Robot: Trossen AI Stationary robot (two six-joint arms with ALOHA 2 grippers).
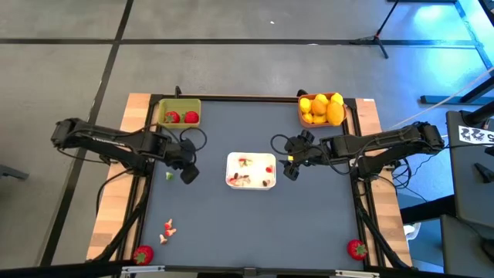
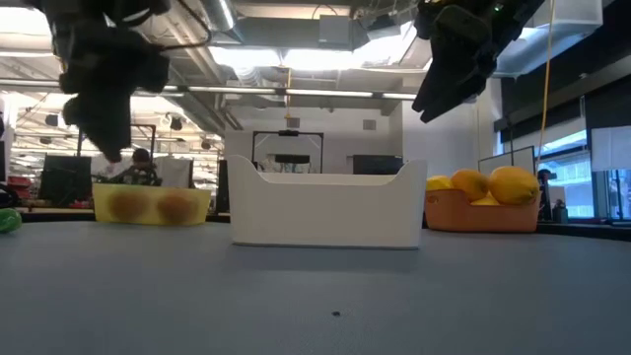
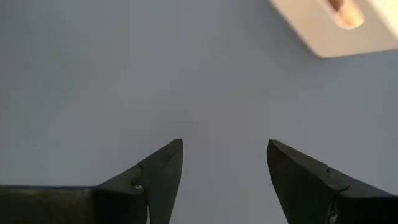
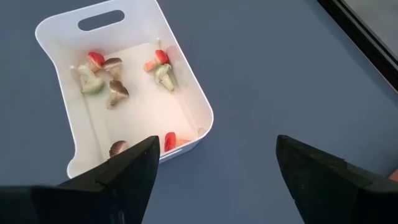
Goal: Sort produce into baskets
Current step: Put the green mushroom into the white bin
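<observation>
The yellow-green basket (image 1: 179, 113) at the far left holds two red strawberries (image 1: 191, 117). In the orange basket (image 1: 323, 110) at the far right lie several yellow and orange fruits (image 1: 333, 113). One strawberry (image 1: 143, 254) lies at the near left corner and another (image 1: 356, 249) at the near right. My left gripper (image 1: 187, 171) hangs open over bare table left of the white tray (image 1: 251, 171); nothing is between its fingers (image 3: 163, 171). My right gripper (image 1: 292, 166) stands open above the table just right of the tray (image 4: 124, 93), also with nothing in it.
The white tray in the middle holds small mushroom-like and red pieces (image 4: 106, 78). A small green piece (image 1: 169, 176) lies beside my left gripper. Pink scraps (image 1: 167, 229) lie near the front left. The dark mat is bare in front of the tray.
</observation>
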